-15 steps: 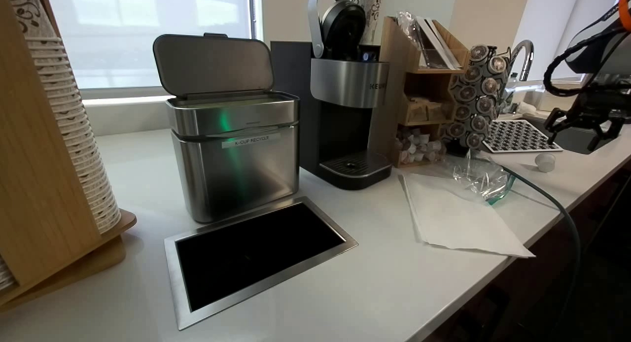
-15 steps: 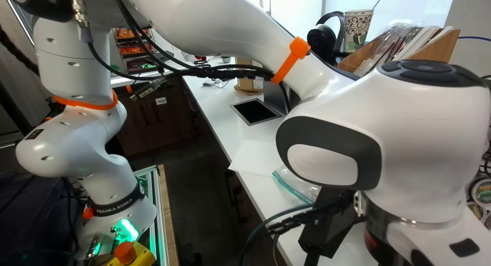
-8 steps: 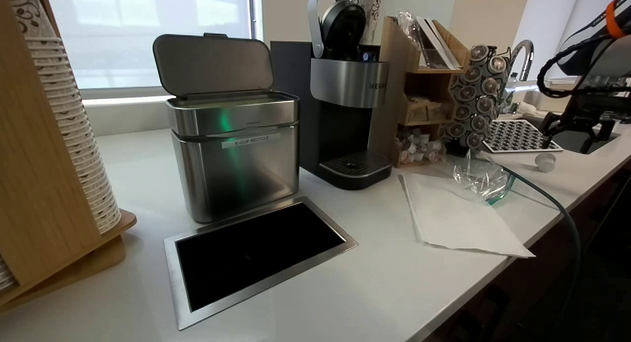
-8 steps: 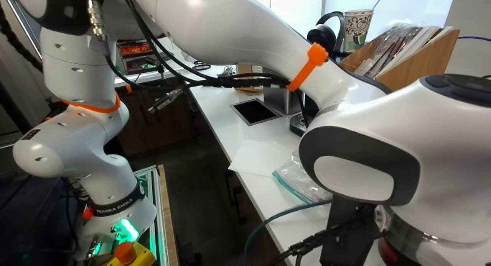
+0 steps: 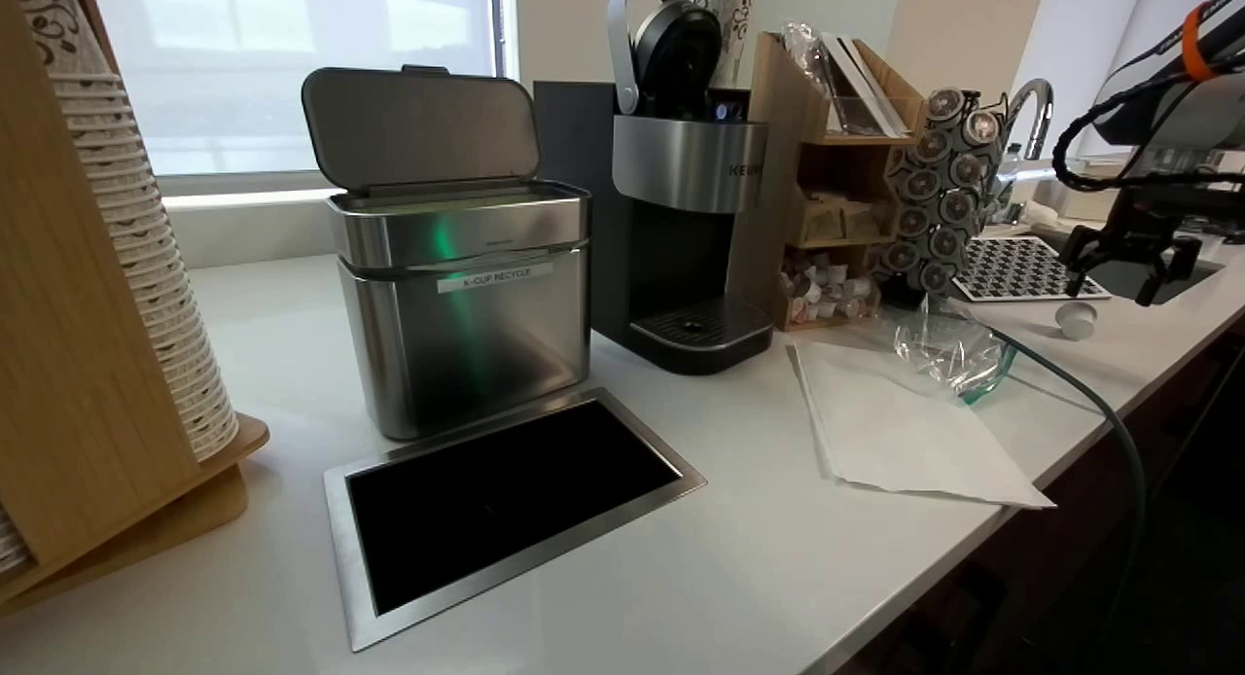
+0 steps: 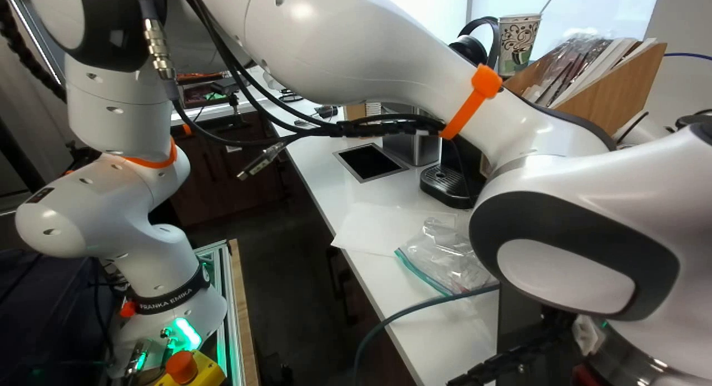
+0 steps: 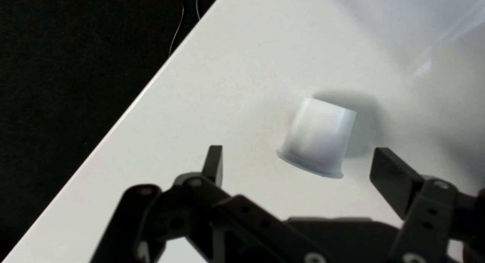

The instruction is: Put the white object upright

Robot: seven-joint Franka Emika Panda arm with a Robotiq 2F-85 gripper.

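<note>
On the desk [image 7: 212,92], wrist view: white cup [image 7: 318,140] lies on its side, wider rim turned toward the fingers [image 7: 396,181], narrow base pointing away. Fingers spread, holding nothing; cup sits in line with the gap, mostly beyond the tips, nearer one tip than the other. Handling, by judgement: likely thin plastic, light, smooth; rim probably stiff, walls apt to dent under a hard squeeze. Taper may let it roll or slide toward the narrow end. Suggested hold: across the walls just behind the rim, low force, then a turn to stand it up. Desk edge runs near; a rolling cup could go over it.

In an exterior view: fingers hang above the desk near the cup, no contact visible. Close by lie a clear plastic bag [image 5: 948,349] and a cable [image 5: 1112,416]; white paper [image 5: 905,432] farther off, patterned mat [image 5: 1026,269] behind. Bag and cable are the likely snags if the fingers sweep wide.

In an exterior view: arm [image 6: 578,241] fills the near side; cup and fingers hidden. Cable runs just beside the bag and out of sight behind the arm.
</note>
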